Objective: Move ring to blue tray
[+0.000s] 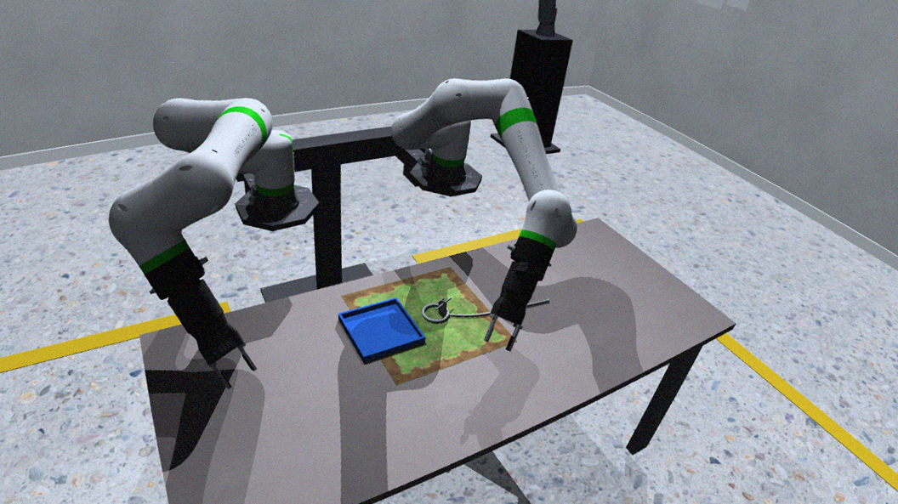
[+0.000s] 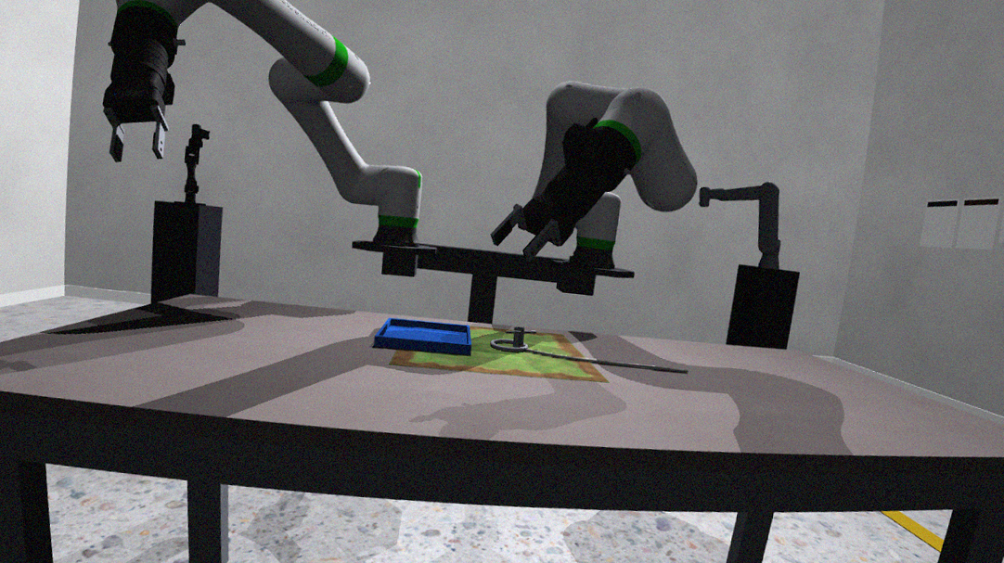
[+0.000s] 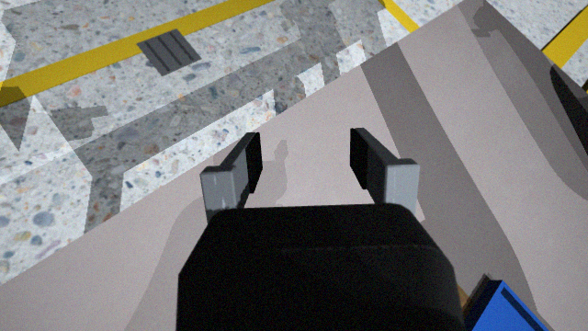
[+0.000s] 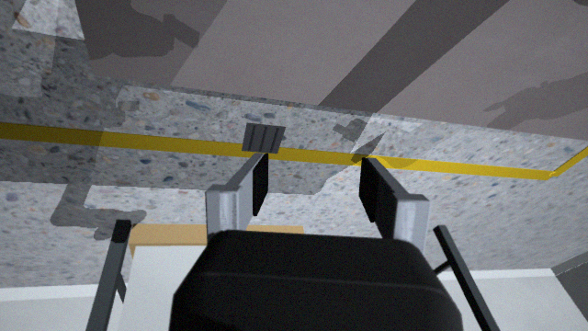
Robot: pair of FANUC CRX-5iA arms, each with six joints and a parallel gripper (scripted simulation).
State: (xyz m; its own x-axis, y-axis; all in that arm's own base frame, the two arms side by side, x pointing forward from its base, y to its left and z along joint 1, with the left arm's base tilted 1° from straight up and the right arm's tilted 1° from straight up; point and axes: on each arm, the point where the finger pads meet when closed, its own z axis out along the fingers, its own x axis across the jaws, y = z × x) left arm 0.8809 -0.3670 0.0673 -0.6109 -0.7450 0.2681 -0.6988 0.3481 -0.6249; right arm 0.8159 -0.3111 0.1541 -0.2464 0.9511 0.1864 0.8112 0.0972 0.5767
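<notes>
The left gripper (image 1: 501, 337) (image 2: 518, 243) (image 3: 305, 149) and right gripper (image 1: 243, 377) (image 2: 137, 146) (image 4: 313, 175) stand wide open, empty, the ring (image 1: 434, 321) (image 2: 506, 349) round its stake (image 1: 442, 309) (image 2: 519, 336) needing a grasp.

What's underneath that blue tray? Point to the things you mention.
The blue tray (image 1: 381, 334) (image 2: 422, 346) (image 3: 498, 313) overlaps a green-and-brown mat (image 1: 424, 360) (image 2: 497, 366) (image 3: 462, 295) and part of the table (image 1: 294, 415) (image 2: 310, 393) (image 3: 322, 161) (image 4: 276, 46). Some mat shows beyond its edges. Whatever lies directly beneath the tray is covered, so I can't tell whether anything else is there.

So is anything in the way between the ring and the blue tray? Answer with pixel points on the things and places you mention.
Yes: the stake (image 1: 442, 310) (image 2: 518, 337) stands up through the ring (image 1: 434, 321) (image 2: 507, 350), and then comes the tray's wall (image 1: 411, 320) (image 2: 470, 343). I see nothing else between them.
</notes>
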